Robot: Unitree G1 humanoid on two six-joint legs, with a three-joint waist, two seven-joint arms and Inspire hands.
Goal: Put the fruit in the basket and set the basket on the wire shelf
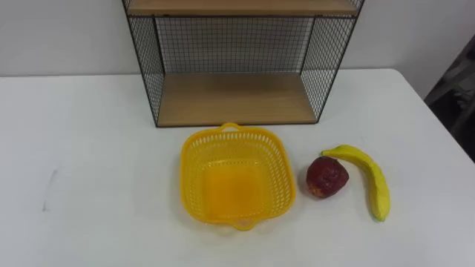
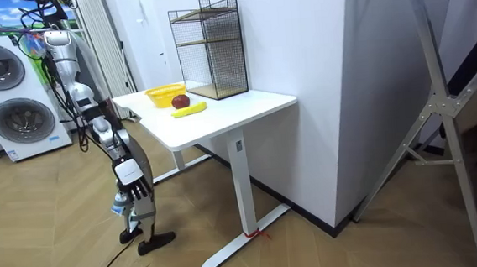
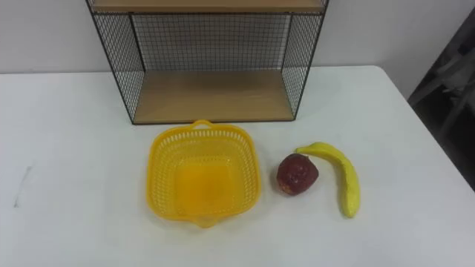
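An empty yellow plastic basket sits on the white table, just in front of the wire shelf. To its right lies a dark red fruit, and right of that a yellow banana, curved and close to the red fruit. The shelf's lower wooden board is bare. In the room view I stand at the table's long front side on the room view's left, facing the basket. My right hand hangs low beside me, well below the tabletop.
The shelf has black mesh sides and back and an upper wooden board. The table's right edge lies near the banana. Washing machines stand behind me, and a metal stand is on the room view's right.
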